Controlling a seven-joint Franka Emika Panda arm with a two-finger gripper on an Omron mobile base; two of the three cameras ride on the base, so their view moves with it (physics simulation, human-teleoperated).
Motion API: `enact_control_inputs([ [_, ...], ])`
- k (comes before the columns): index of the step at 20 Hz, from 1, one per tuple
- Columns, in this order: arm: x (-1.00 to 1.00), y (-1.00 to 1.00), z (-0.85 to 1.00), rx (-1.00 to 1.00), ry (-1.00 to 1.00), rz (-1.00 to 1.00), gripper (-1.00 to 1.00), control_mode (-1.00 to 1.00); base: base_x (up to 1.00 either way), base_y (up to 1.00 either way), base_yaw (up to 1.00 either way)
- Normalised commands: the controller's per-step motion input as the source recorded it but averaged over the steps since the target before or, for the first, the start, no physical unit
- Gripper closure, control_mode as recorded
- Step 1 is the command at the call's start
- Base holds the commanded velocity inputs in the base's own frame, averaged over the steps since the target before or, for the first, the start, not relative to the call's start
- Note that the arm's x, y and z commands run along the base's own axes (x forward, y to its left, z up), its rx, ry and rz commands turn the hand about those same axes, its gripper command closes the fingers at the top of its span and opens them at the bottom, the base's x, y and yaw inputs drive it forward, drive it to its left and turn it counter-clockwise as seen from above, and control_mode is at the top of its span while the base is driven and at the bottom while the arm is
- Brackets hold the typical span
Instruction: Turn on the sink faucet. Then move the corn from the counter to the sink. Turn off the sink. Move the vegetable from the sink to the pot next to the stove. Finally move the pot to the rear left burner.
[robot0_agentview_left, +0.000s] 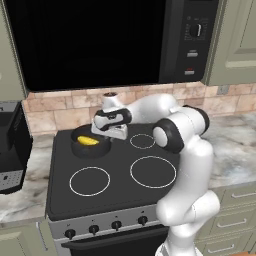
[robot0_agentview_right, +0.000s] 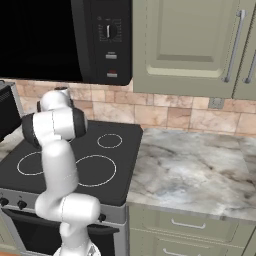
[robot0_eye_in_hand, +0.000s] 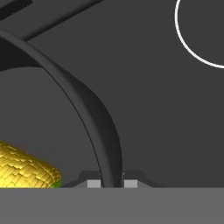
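A: Yellow corn (robot0_agentview_left: 88, 141) sits inside the pot (robot0_agentview_left: 91, 146), lying on its side. Pot is on the stove (robot0_agentview_left: 100, 200), over the rear left burner spot.

B: End effector state?

A: End effector (robot0_agentview_left: 116, 133) is clenched on the pot's rim, right-hand side of the pot in the left base view. Hand view confirms it: both fingertips (robot0_eye_in_hand: 94, 183) pinch the thin dark wall of the pot (robot0_eye_in_hand: 94, 113), one each side, touching it.

B: Corn in hand view?

A: Yes, corn (robot0_eye_in_hand: 24, 170) shows lower left, inside the pot wall, green tip towards the fingers. Not touching the end effector.

B: Other burners?

A: Rear right ring (robot0_agentview_left: 142, 141) is just beside the end effector. Front left ring (robot0_agentview_left: 89, 181) and front right ring (robot0_agentview_left: 153, 171) are bare. One ring (robot0_eye_in_hand: 205, 35) shows top right in hand view, well apart from the pot.

B: Surroundings?

A: Microwave (robot0_agentview_left: 100, 40) hangs above the stove. Marble tabletop (robot0_agentview_right: 190, 170) runs to the right of the stove, under the cabinets (robot0_agentview_right: 190, 45).
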Motion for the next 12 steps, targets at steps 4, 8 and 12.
enact_control_inputs([
  [4,0.21,0.25,-0.16,0.00,0.02,0.03,1.00,-1.00,0.00,0.00,0.00],
  [8,0.04,0.10,-0.21,0.00,0.00,0.03,1.00,-1.00,0.00,0.00,0.00],
  [12,0.00,0.00,-0.15,0.00,0.00,0.02,1.00,-1.00,0.00,0.00,0.00],
])
